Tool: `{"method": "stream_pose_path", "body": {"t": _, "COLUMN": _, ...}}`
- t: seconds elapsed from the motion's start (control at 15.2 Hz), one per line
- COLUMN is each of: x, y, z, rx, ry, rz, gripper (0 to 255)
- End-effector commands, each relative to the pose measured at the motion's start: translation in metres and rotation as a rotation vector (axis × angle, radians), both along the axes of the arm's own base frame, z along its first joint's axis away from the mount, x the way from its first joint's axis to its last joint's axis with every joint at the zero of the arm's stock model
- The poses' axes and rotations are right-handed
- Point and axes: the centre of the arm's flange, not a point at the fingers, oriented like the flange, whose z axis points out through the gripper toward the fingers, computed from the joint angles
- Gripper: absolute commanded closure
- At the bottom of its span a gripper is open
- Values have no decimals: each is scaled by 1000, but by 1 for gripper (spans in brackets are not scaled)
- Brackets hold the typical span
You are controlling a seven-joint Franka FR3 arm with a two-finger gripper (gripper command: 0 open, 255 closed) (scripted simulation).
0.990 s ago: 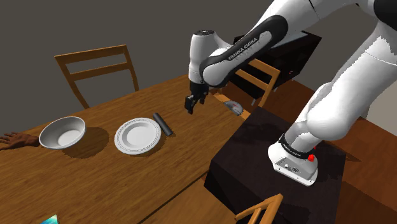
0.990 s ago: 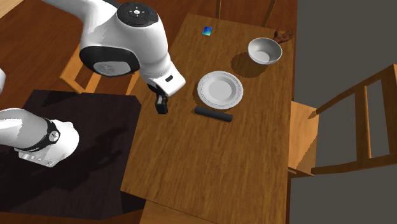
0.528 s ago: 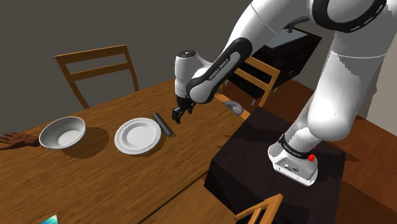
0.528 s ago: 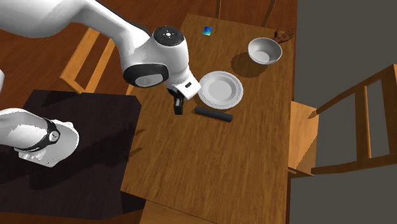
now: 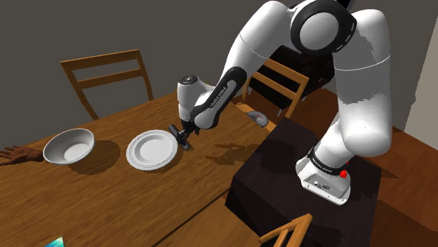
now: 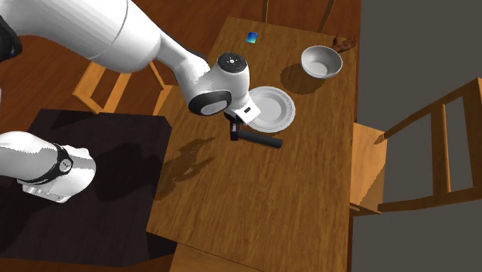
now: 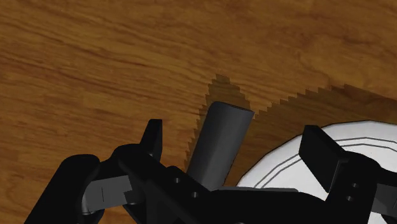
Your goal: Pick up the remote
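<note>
Shoulder view | table (image 5: 105, 200): wooden, bears a white plate (image 5: 151, 149) | arm (image 5: 261, 38): has swung across and sunk to the plate's edge within the last second | remote (image 6: 263, 141): dark bar, flat, just beside the plate | end effector (image 7: 235, 140): spread, straddling the remote's end without touching it | judgement: approach finished, closing comes next
</note>
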Motion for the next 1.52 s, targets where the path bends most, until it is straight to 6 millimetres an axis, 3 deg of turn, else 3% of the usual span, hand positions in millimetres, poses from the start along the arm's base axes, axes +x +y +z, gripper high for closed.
{"method": "stream_pose_path", "body": {"t": 0.0, "x": 14, "y": 11, "z": -22, "rx": -4, "ry": -4, "rz": -5, "gripper": 0}}
{"method": "stream_pose_path", "body": {"t": 0.53, "x": 16, "y": 12, "z": -65, "rx": -4, "ry": -5, "rz": -6, "gripper": 0}}
{"method": "stream_pose_path", "body": {"t": 0.66, "x": 16, "y": 12, "z": -65, "rx": -4, "ry": -5, "rz": -6, "gripper": 0}}
{"method": "stream_pose_path", "body": {"t": 0.73, "x": 17, "y": 12, "z": -65, "rx": -4, "ry": -4, "rz": -6, "gripper": 255}}
{"method": "stream_pose_path", "body": {"t": 1.32, "x": 16, "y": 12, "z": -65, "rx": -4, "ry": -5, "rz": -6, "gripper": 255}}
{"method": "stream_pose_path", "body": {"t": 1.45, "x": 16, "y": 12, "z": -55, "rx": -4, "ry": -5, "rz": -6, "gripper": 255}}
